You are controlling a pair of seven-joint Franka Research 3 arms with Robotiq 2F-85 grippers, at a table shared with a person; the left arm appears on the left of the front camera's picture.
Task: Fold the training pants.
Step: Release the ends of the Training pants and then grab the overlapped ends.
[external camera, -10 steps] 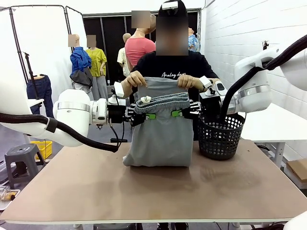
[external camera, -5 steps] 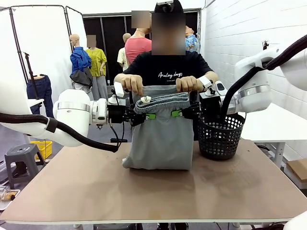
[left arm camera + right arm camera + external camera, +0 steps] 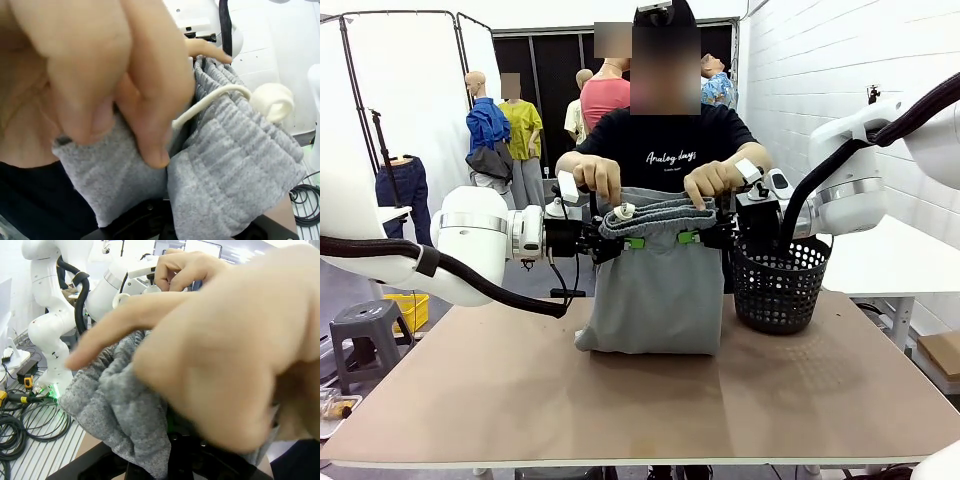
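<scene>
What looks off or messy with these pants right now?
Nothing damaged or spilled. The white drawstring curls loose from the bunched waistband of the training pants, whose lower left corner bulges unevenly on the table.

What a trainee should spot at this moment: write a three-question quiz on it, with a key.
1. True or false: the person's hands are at the top edge of the training pants.
2. What are the left gripper and the right gripper shut on? A. the person's sleeve B. the training pants C. nothing
3. Fill in: the lower end of the hanging pants rests on the ____.
Key: 1 true; 2 B; 3 table.
</scene>
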